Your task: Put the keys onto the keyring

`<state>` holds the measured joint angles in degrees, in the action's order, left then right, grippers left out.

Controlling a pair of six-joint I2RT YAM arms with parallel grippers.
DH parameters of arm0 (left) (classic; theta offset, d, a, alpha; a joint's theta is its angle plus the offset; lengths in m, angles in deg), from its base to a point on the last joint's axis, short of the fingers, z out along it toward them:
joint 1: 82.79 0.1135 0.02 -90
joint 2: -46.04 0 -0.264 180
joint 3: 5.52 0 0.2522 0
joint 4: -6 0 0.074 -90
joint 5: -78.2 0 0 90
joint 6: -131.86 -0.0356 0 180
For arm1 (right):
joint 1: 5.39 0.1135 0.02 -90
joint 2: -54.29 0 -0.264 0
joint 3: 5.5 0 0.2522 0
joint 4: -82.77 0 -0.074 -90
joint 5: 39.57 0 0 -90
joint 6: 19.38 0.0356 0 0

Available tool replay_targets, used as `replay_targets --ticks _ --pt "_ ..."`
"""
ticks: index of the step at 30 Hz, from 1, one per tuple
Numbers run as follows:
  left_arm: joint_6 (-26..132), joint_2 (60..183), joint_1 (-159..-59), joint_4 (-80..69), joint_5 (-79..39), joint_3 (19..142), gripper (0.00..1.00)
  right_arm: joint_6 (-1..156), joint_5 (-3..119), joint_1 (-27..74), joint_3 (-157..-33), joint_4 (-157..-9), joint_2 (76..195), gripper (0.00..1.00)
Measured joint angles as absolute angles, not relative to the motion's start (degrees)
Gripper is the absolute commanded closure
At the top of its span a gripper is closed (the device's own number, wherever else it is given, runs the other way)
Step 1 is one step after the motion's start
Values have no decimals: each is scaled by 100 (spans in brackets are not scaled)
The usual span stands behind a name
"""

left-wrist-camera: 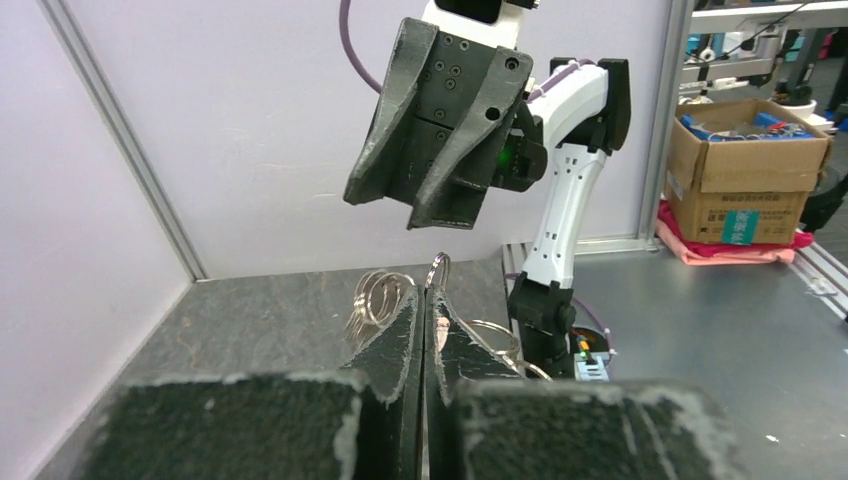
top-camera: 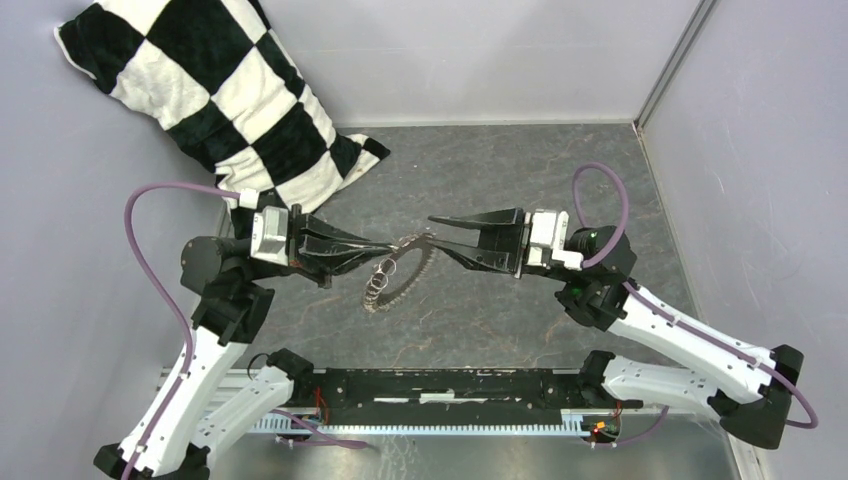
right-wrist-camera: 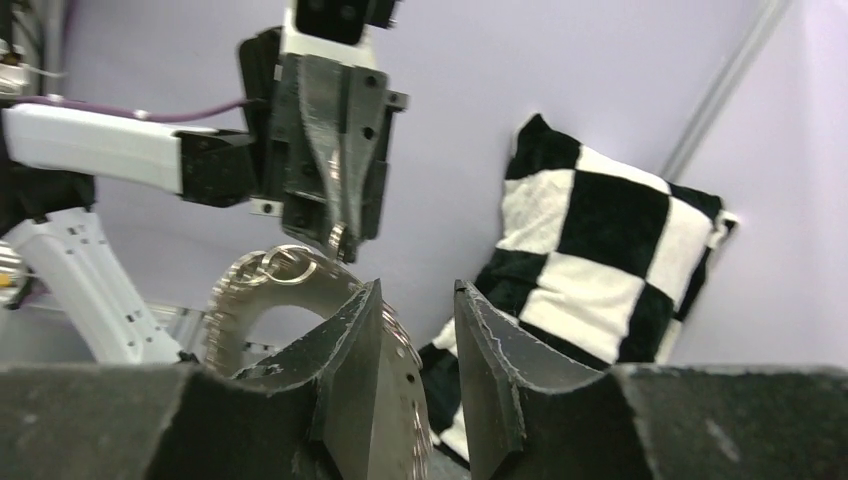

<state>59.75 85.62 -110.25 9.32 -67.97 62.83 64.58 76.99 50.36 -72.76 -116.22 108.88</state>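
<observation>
The keyring (top-camera: 412, 281) hangs tilted at the middle of the scene, above the dark marbled tabletop (top-camera: 520, 170), fringed with small wire rings (from the right wrist view it shows as a toothed arc (right-wrist-camera: 225, 305) against the wall). The left pincer (top-camera: 388, 249) is clenched on its upper edge: in the left wrist view the two fingers (left-wrist-camera: 405, 330) press together on a thin wire loop, with a few smaller rings (left-wrist-camera: 375, 295) just beside them. The right pincer (top-camera: 440, 235) faces it from the other side, partly shut, its fingers still a little apart; the keyring runs close by one finger, and I cannot tell whether they touch. A black-and-white checkered pillow (top-camera: 220, 90) leans in the far left corner.
</observation>
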Motion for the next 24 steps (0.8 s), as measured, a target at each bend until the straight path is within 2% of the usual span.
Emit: replay_targets --ticks 12,19,24 --pt "6182 9086 -11025 1089 -7059 6508 98 6943 8512 5036 -7276 -12079 11089 56" --pt "6180 9101 -11025 1083 -7039 6521 98 7096 8676 5036 -7304 -12084 11185 59" --pt "6178 9099 -11025 1072 -6969 6562 98 7096 8357 5038 -7348 -11907 11345 61"
